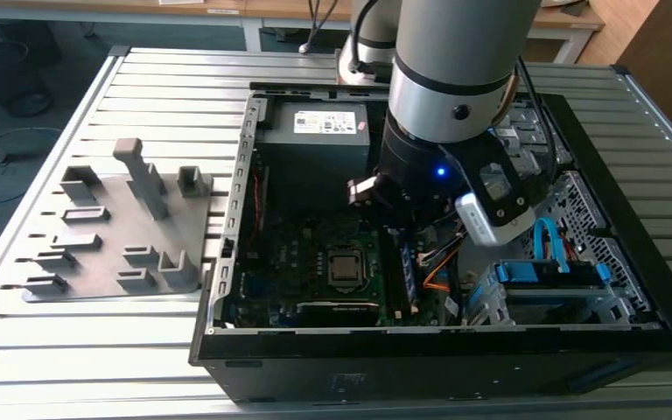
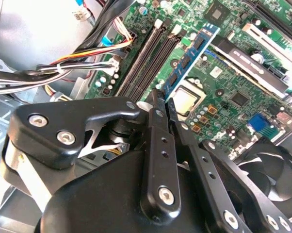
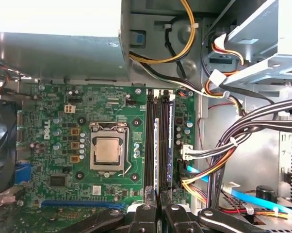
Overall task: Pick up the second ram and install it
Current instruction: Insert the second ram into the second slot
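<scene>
My gripper (image 2: 163,98) is shut on the middle of the ram (image 2: 190,52), a long narrow green-blue stick with a row of black chips. The stick sticks out on both sides of the fingertips over the motherboard (image 2: 233,82), beside the black memory slots (image 2: 145,60), one of which already holds a ram stick. In the first wrist view the ram (image 3: 156,155) shows edge-on as a thin line between two slots (image 3: 149,145), with the gripper (image 3: 158,208) just behind it. In the exterior view the ram (image 1: 408,276) hangs low inside the open computer case (image 1: 430,350). I cannot tell whether it touches a slot.
The processor socket (image 3: 107,150) lies beside the slots. Bundles of cables (image 3: 233,141) and a blue flat cable (image 3: 248,196) crowd the other side. A black fan (image 2: 269,165) sits near the gripper. The grey holder tray (image 1: 115,236) stands on the slatted table at the exterior view's left.
</scene>
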You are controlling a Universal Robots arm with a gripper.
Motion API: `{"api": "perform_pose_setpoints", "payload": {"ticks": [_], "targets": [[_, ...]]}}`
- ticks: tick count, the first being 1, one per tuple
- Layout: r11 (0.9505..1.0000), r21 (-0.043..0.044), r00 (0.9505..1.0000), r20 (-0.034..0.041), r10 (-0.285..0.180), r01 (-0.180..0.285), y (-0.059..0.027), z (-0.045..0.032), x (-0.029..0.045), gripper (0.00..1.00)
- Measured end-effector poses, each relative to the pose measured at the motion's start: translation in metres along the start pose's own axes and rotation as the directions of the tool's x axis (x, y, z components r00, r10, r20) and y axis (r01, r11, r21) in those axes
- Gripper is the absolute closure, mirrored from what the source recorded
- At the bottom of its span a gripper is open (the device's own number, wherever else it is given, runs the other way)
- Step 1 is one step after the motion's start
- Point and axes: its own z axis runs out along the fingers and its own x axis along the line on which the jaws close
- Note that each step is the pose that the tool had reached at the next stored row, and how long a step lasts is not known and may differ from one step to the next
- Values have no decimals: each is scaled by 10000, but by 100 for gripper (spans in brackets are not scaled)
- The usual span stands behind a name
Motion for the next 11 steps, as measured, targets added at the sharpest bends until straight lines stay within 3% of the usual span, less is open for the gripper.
{"api": "perform_pose_setpoints", "payload": {"ticks": [5,7,10,11], "targets": [[9998,2,9998,3,183,-183,0,0,0,86],[9997,-142,9998,1,207,-207,0,0,1,86],[9985,-507,9998,-6,222,-222,0,0,0,86],[9982,-556,9997,-6,225,-225,0,0,1,86]]}}
